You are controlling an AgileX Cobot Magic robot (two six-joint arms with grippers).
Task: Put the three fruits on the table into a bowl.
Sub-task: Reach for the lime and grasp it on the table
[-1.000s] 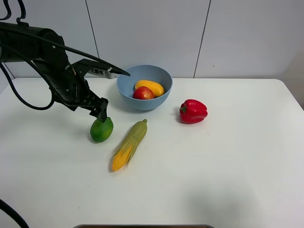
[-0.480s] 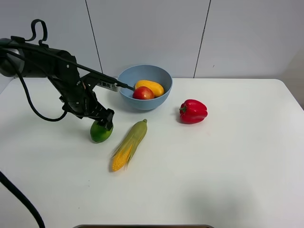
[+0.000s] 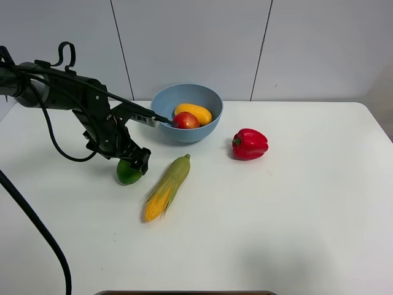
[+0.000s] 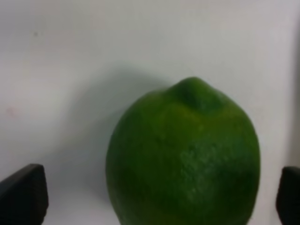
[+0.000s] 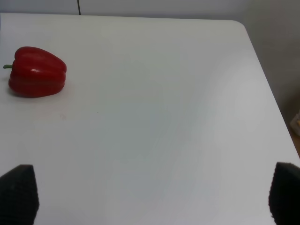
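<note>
White table (image 3: 295, 215); left end effector (image 4: 154, 197) spread apart around lime (image 4: 185, 159)

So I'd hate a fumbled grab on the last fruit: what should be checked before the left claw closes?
1. Left claw open: ok.
2. Lime between its fingertips: ok, one on each side.
3. Lime resting on the table: ok.
4. Corn cob apart from the lime: ok, close beside it.
5. Room in the blue bowl beside mango and apple: ok.
6. Claw low enough around the lime: cannot tell.
</note>
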